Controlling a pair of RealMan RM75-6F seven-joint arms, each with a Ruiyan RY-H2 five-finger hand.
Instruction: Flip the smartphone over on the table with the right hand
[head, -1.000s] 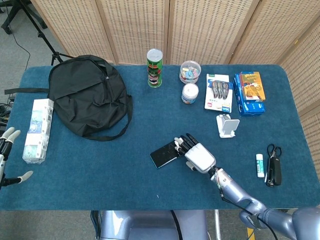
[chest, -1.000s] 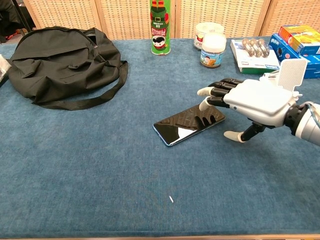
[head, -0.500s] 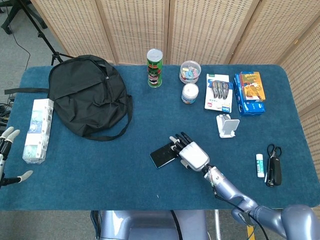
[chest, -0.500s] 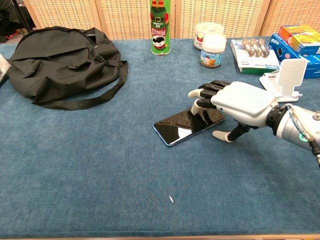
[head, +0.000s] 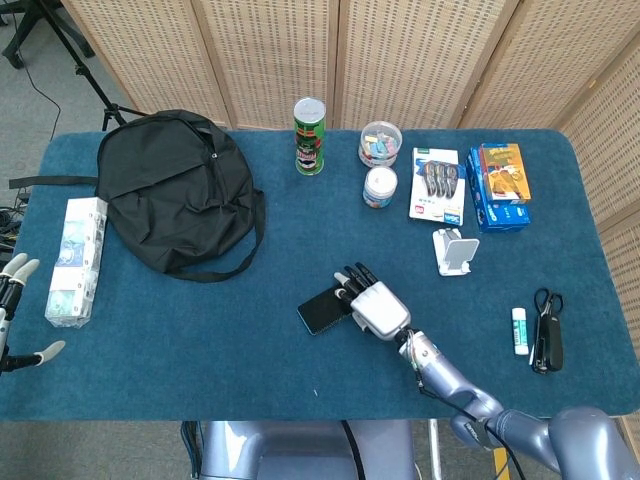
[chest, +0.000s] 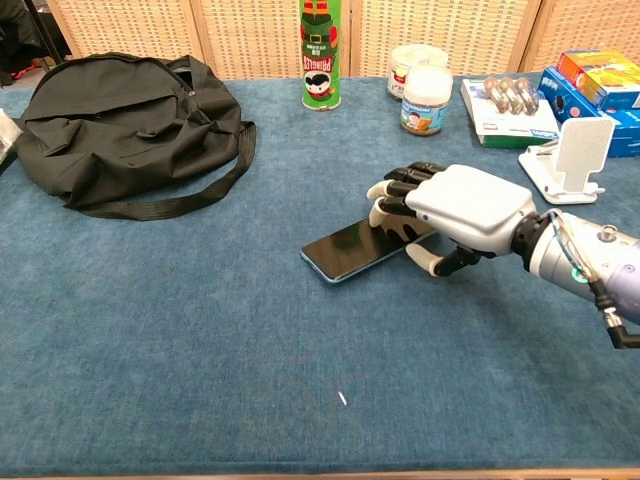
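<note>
Chest view: right hand (chest: 455, 212) curled over smartphone (chest: 350, 251) end. Hook thumb beneath near edge; lift gently, avoid sliding.

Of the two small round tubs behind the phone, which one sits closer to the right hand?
The white-lidded tub, in front of the clear tub of colourful bits, is closer to the right hand.

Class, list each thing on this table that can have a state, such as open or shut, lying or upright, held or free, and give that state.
smartphone: lying flat, glossy face up
right hand: fingers resting on the smartphone's near end
left hand: above the table's left edge, holding nothing
backpack: lying flat
Pringles can: upright, lidded
scissors: closed
phone stand: upright, empty
</note>
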